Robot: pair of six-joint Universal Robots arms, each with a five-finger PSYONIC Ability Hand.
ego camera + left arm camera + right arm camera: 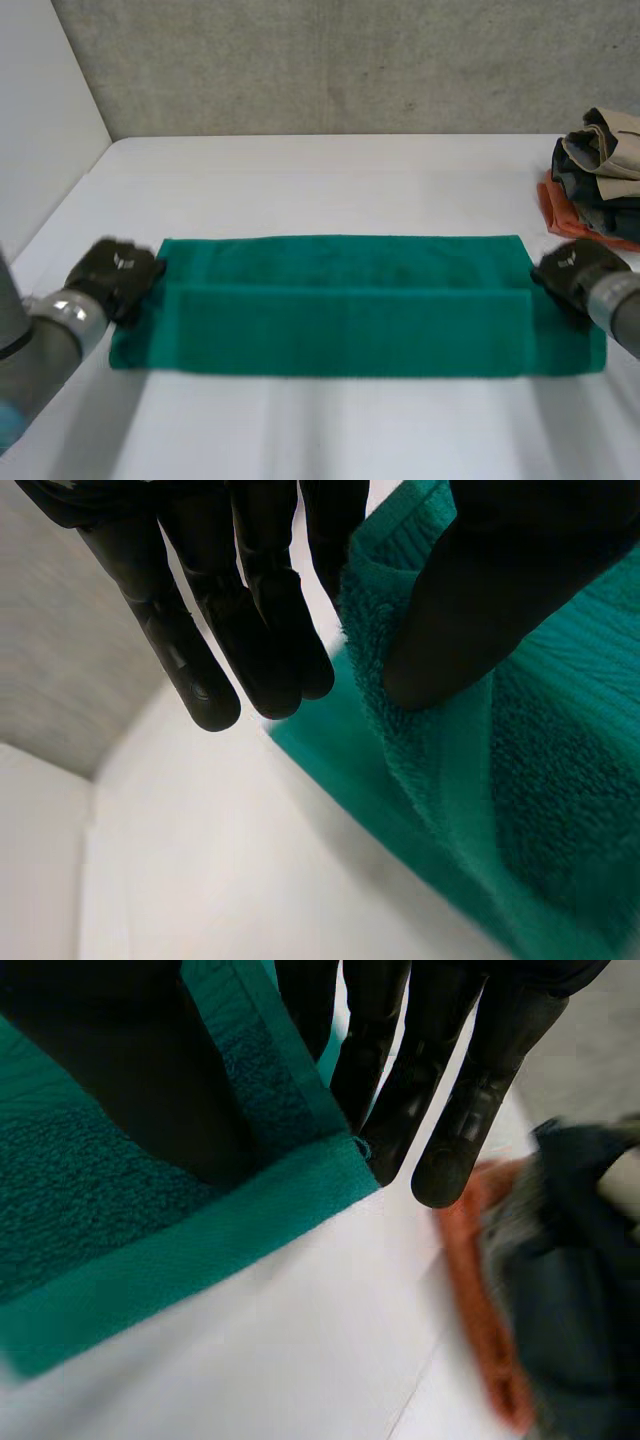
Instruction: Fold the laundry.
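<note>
Now L hand (113, 273) & R hand (570, 273) each pinch green towel (350, 310) end corners, apparently.

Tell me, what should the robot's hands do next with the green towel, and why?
Probably carry both pinched corners across together and lay that edge flush on the opposite one. The left hand and right hand each pinch an end corner of the green towel, which looks only partly folded.
</note>
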